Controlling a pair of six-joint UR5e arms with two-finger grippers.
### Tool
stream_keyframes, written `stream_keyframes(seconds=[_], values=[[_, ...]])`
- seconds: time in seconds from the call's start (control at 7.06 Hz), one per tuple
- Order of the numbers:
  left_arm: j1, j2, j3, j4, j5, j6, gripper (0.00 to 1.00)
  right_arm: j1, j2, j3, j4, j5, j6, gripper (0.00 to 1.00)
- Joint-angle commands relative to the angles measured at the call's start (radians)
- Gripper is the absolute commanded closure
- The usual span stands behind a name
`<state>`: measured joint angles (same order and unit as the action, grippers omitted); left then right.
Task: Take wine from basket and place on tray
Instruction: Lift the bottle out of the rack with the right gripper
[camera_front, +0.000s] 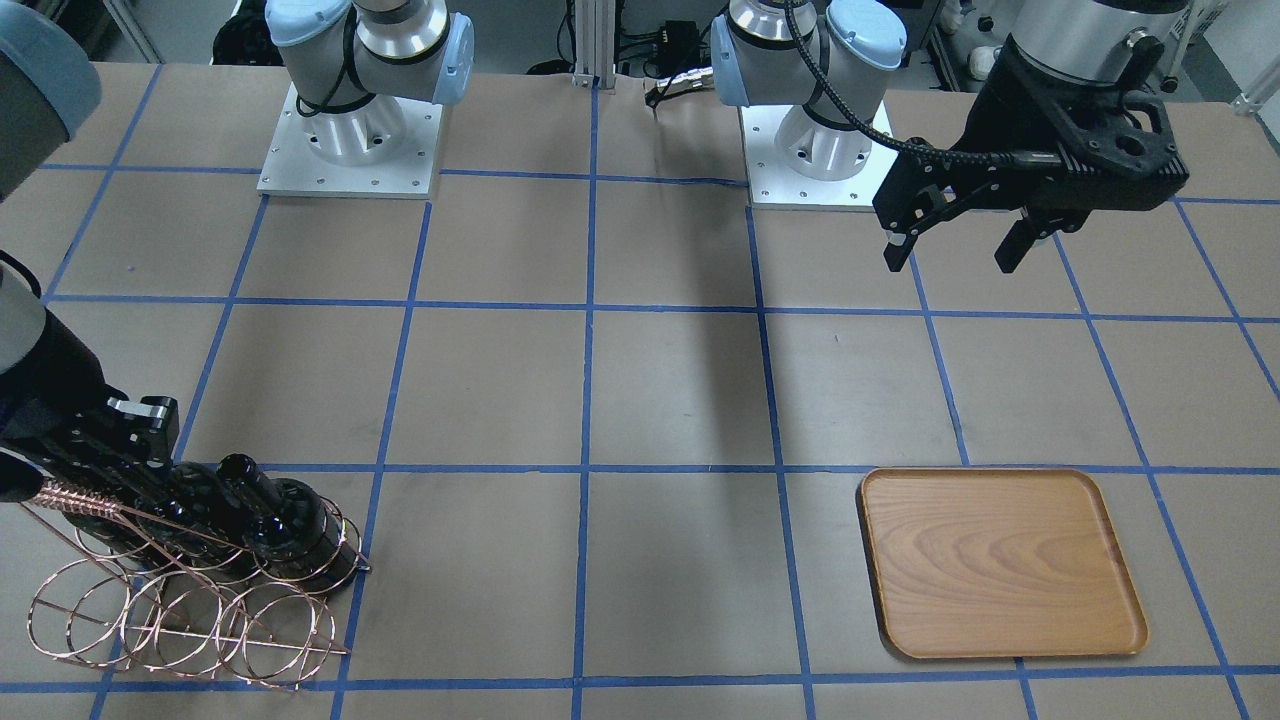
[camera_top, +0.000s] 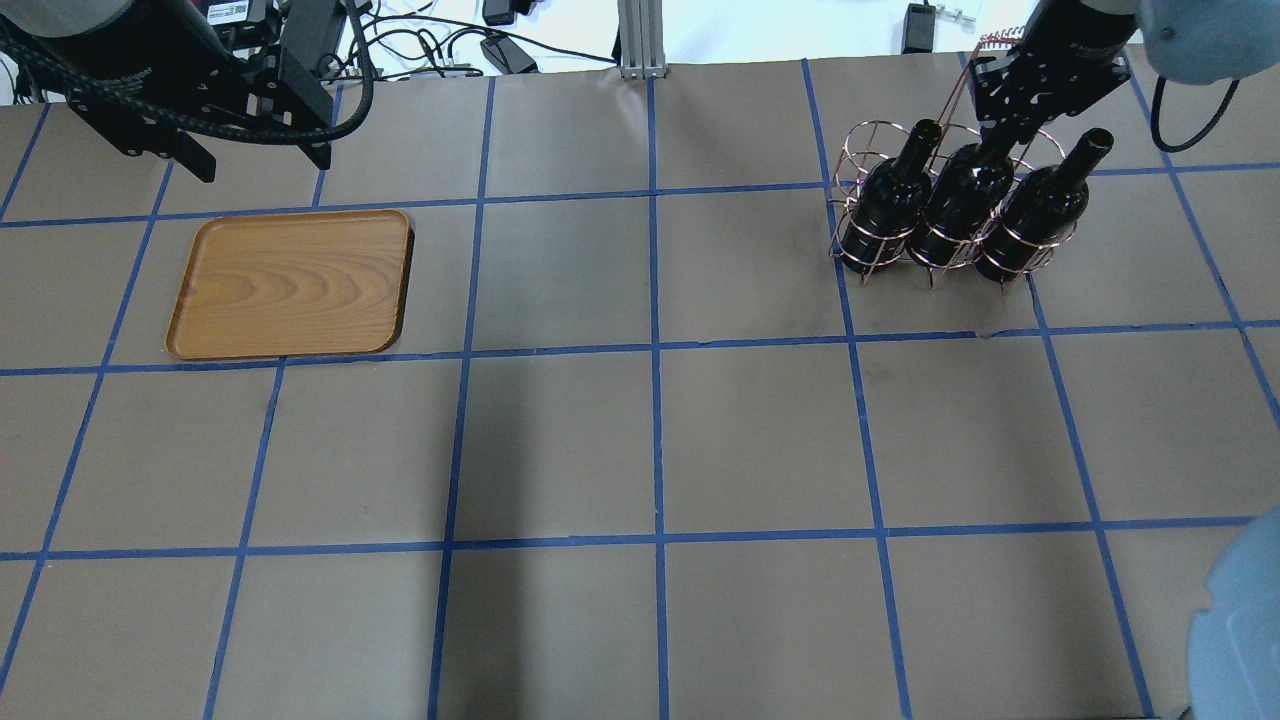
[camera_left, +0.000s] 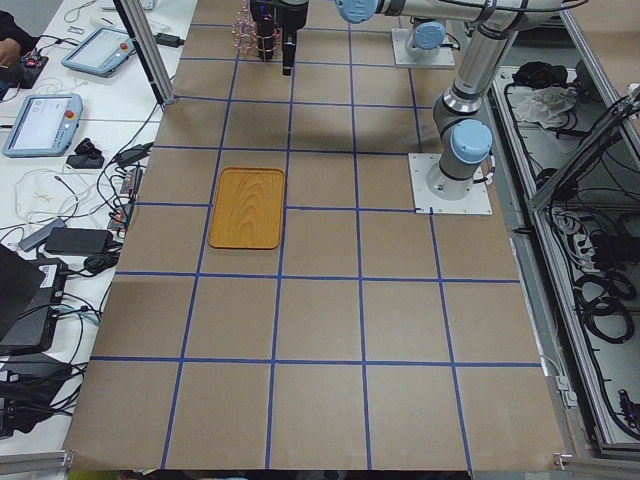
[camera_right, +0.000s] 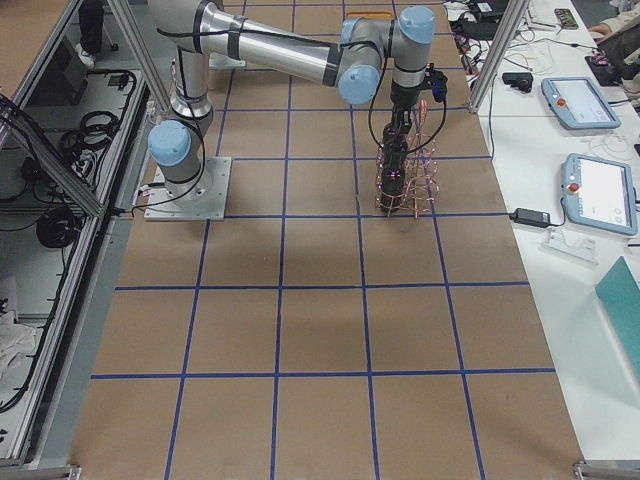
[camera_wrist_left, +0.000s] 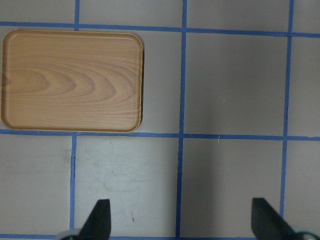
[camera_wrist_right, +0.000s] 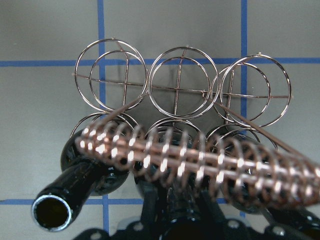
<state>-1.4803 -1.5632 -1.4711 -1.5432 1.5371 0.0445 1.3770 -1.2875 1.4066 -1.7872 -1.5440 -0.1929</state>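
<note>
Right gripper (camera_top: 1014, 128): down at the basket (camera_top: 868, 140), at the neck of the middle wine bottle (camera_top: 958, 205); the basket's twisted handle (camera_wrist_right: 200, 160) and the bottle partly hide its fingertips, but it is clamped on the neck.
Left gripper (camera_front: 955, 250): well apart from the basket, hanging above the table (camera_top: 650, 450) on the tray's side; fingers (camera_wrist_left: 100, 217) are spread wide with nothing between them.
Wine bottles: three alike, glossy black, side by side in the basket's rings on the robot's side; the outer ones (camera_top: 885, 205) (camera_top: 1040, 215) flank the middle one.
Tray (camera_top: 290, 285): flat on the table, well apart from the basket, towards the robot's left.
Surface: brown paper marked into squares by blue tape (camera_top: 655, 350); the basket stands across several tape lines.
Room: an aluminium post (camera_top: 635, 40) stands at the table's edge near the basket; an operators' bench (camera_right: 560, 150) with teach pendants (camera_right: 590, 100) and loose cables runs along the basket's side of the table.
</note>
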Motion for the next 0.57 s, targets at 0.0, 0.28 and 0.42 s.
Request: stream_keyframes(seconds=[0.0, 0.28, 0.42], values=[[0.0, 0.0, 0.0, 0.0, 0.0, 0.0, 0.0, 0.001, -0.083, -0.06, 0.142, -0.005, 0.003, 0.92], [0.0, 0.0, 0.0, 0.0, 0.0, 0.0, 0.0, 0.001, -0.208, -0.092, 0.28, -0.019, 0.007, 0.92], [0.0, 0.0, 0.0, 0.0, 0.0, 0.0, 0.0, 0.002, -0.258, -0.089, 0.343, -0.033, 0.029, 0.92]])
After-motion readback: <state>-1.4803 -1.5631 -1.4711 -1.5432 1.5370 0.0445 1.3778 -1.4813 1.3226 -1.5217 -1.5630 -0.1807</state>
